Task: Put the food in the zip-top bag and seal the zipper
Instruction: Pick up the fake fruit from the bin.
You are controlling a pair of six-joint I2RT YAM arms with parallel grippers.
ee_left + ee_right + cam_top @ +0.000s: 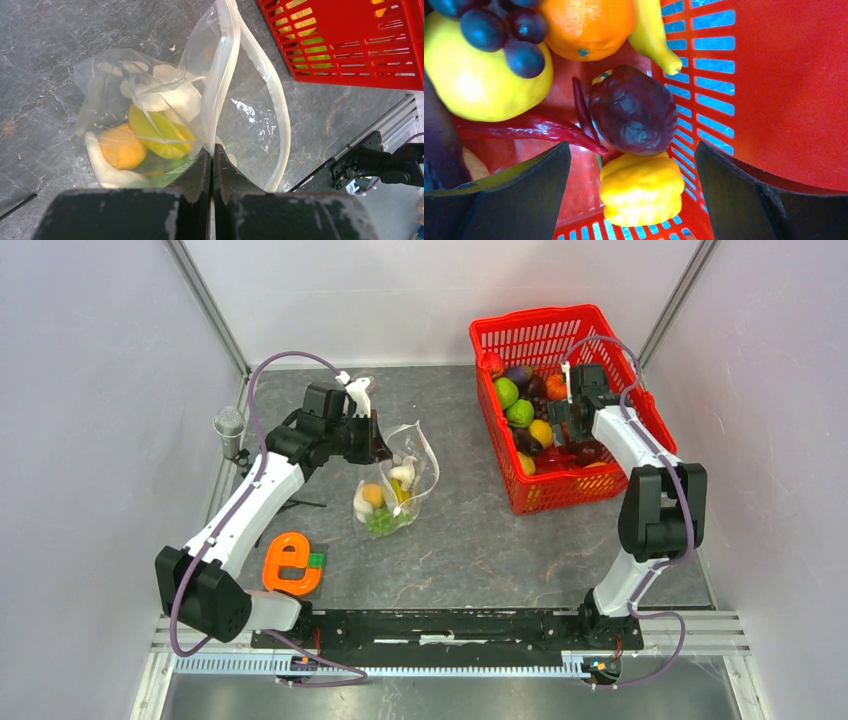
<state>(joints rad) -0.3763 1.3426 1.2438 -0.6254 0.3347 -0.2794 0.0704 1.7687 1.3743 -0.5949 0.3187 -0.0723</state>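
Note:
The zip-top bag [398,480] lies mid-table with its mouth lifted. It holds food: an orange piece [120,147], a yellow-green piece [160,132] and white pieces. My left gripper [212,150] is shut on the bag's near mouth edge, and the whitish zipper [284,115] curves open beside it. My right gripper [631,150] hangs open inside the red basket [600,325]. A yellow pepper-like toy [641,190] sits between its fingers without touching them. A dark purple piece [631,110], a red chili [524,127], grapes, a lemon, an orange and a banana lie just beyond.
A flat orange e-shaped toy [290,565] lies near the left arm's base. A grey cylinder [230,425] stands at the table's left edge, with a thin black stick [300,503] nearby. The basket wall [784,90] rises close on the right of the right gripper.

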